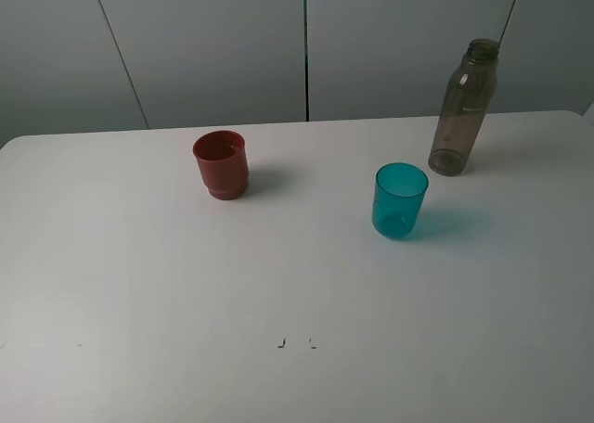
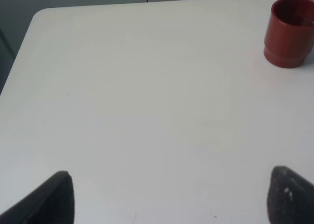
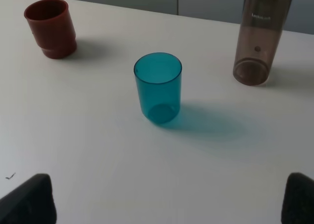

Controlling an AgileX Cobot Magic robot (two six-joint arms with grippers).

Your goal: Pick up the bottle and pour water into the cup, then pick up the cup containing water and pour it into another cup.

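Observation:
The bottle, tall, smoky grey-brown and uncapped, stands upright at the back right of the white table; the right wrist view shows its lower part. The cup, a translucent teal tumbler, stands upright in front and to the left of the bottle, and sits mid-frame in the right wrist view. Another cup, opaque red-brown, stands upright at the back left. Neither arm shows in the exterior high view. My left gripper and right gripper are open, holding nothing, well short of the cups.
The white table ends at a grey panelled wall behind the bottle and cups. Its rounded back left corner shows in the left wrist view. Two small dark marks lie near the front middle.

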